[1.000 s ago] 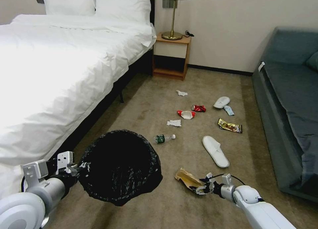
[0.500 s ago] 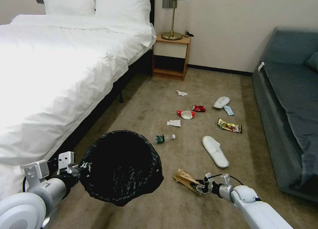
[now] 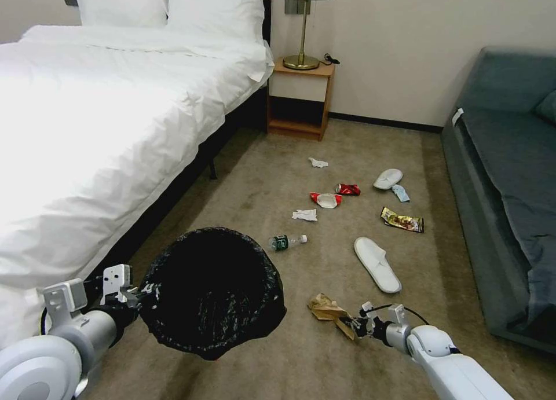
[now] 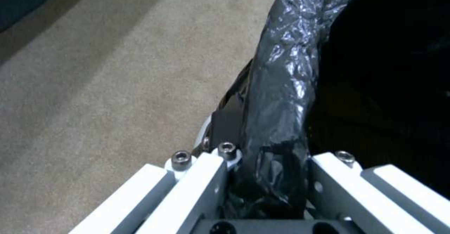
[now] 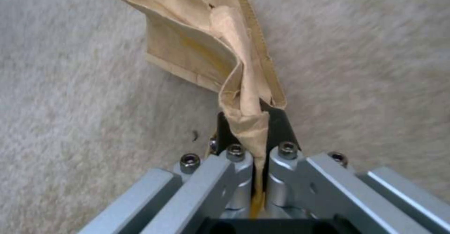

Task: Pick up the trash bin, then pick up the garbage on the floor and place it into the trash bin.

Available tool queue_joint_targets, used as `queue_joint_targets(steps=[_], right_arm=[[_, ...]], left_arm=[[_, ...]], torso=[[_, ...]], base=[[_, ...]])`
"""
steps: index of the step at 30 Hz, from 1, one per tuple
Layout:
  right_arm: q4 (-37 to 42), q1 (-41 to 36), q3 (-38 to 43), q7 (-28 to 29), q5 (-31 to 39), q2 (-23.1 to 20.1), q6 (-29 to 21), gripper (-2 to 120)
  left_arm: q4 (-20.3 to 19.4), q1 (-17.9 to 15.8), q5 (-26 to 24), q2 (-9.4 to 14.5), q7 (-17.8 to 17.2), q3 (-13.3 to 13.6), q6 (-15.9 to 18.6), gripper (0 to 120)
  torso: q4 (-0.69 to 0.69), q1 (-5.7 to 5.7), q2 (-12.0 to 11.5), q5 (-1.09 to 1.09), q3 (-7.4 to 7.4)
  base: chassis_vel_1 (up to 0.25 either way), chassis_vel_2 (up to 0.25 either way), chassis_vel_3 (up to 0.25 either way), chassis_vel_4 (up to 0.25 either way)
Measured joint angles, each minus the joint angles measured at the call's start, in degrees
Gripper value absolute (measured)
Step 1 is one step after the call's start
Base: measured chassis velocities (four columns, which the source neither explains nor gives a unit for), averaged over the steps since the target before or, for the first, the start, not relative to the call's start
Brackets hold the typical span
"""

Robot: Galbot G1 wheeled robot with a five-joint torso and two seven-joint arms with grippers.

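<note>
At the lower left of the head view the left gripper (image 3: 136, 296) is clamped on the rim of the trash bin (image 3: 211, 290) — the left wrist view shows its fingers (image 4: 206, 177) closed over a fold of the black liner with the rim inside. The bin hangs off the carpet (image 3: 266, 180), mouth tilted up and open. The risk here is that the grip sits on slippery bag plastic; if the liner slides, the bin could sag or drop.

Lower centre, just right of the bin, the right gripper (image 3: 353, 326) pinches one corner of the brown paper scrap (image 3: 325, 308), the rest trailing loose toward the carpet. In the right wrist view the paper (image 5: 220, 58) is squeezed thin between the pads (image 5: 276, 125). A corner hold that small could tear or slip on the way over — and the floppy end might catch the bin's edge and fall outside.

Further up, mid-frame, a bottle (image 3: 286, 242), tissues, a red can (image 3: 347, 189), a gold wrapper (image 3: 402, 220) and slippers still lie on the floor.
</note>
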Motion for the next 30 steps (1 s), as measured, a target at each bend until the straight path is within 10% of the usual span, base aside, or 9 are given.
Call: queue_joint_targets(steps=[30], right_arm=[[28.4,-8.1,17.0,1.5,7.9,-10.0,-1.6,0]], left_arm=[[3.2,-3.0,0.9,1.4,-0.4,4.1,0.0,2]], torso=[[0.0,0.0,0.0,0.01,0.0]], base=[[0.0,0.0,0.0,0.0]])
